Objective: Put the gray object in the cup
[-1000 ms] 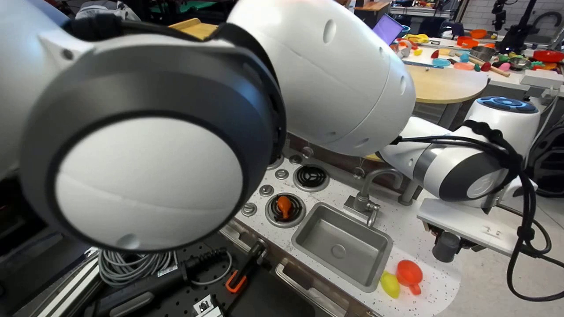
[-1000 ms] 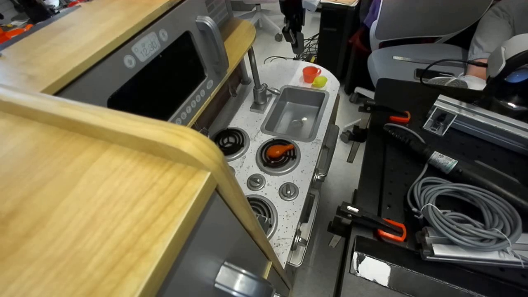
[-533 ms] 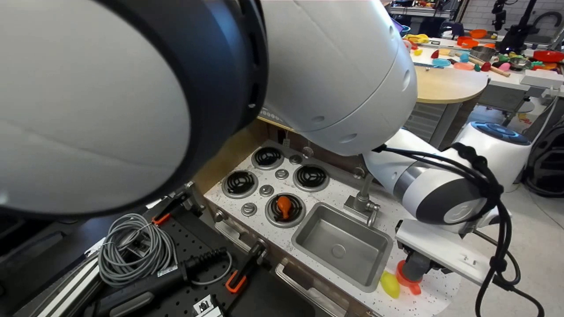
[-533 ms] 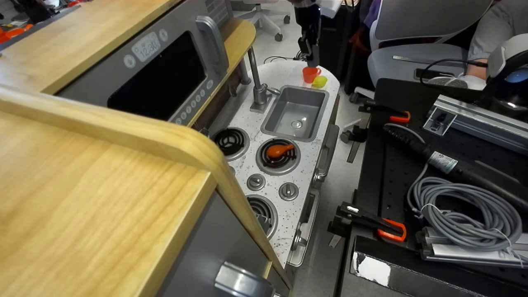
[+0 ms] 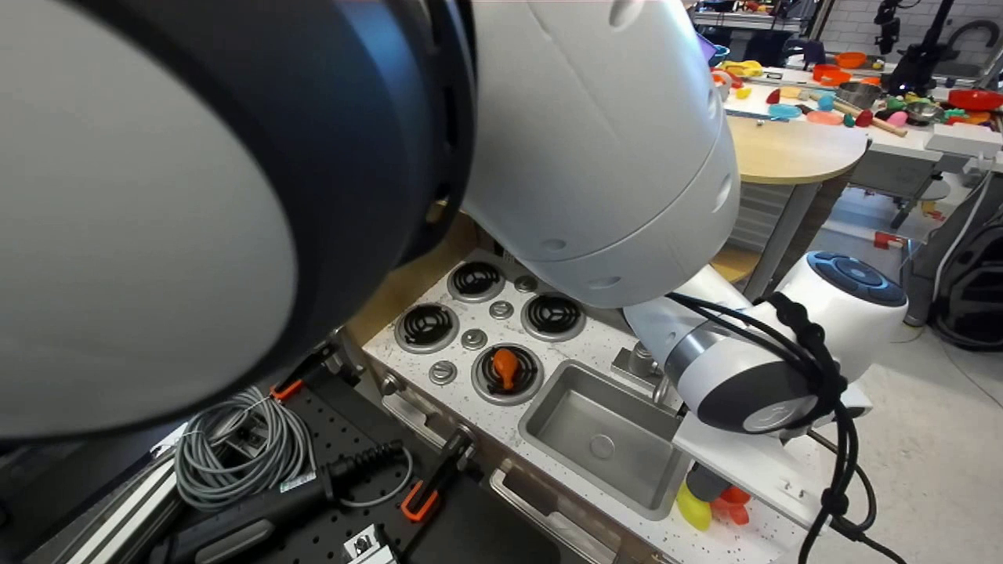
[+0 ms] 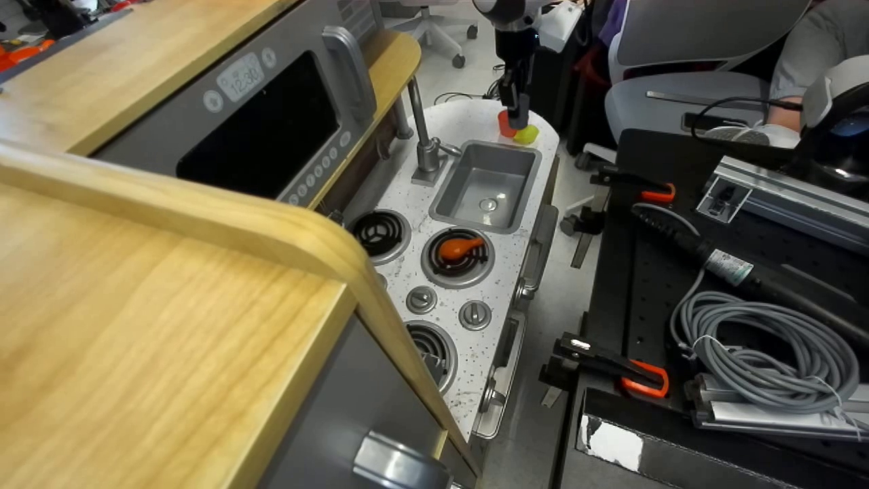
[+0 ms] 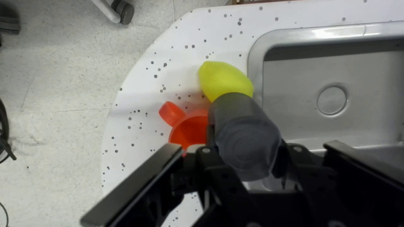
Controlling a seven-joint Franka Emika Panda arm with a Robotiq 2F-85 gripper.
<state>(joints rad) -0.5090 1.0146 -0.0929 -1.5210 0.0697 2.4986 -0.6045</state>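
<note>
Wrist view: the gray object [image 7: 244, 132] hides the side of the red cup [image 7: 189, 129] that faces the sink [image 7: 256, 69] and covers one end of the yellow piece [image 7: 222, 77]. The gripper [image 7: 245, 149], dark and partly blurred, grasps the gray object, a finger on either side. The object is held off a short end of the sink, between the sink rim and the center of the cup; contact with the cup or the yellow piece cannot be determined. In an exterior view, the gray object [image 6: 520, 117] also masks part of the cup. In an exterior view, the arm [image 5: 611, 149] conceals most of the faucet [image 5: 641, 363] along a long side of the sink, and the fingertips cannot be made out.

The yellow piece lies just beside the sink rim, the cup farther out. Speckled counter [image 7: 142, 82] extends from the cup to a rounded edge on the side away from the sink; the floor [image 7: 56, 132] lies beyond.

Compared with half a second earlier, the gripper and gray object stand nearer the sink; in both exterior views, the object was then in line with the cup and now also overlaps the yellow piece. The cup, the yellow piece and the orange object [image 6: 461, 248] on the burner [image 6: 458, 281] at the sink's opposite end are unmoved.
</note>
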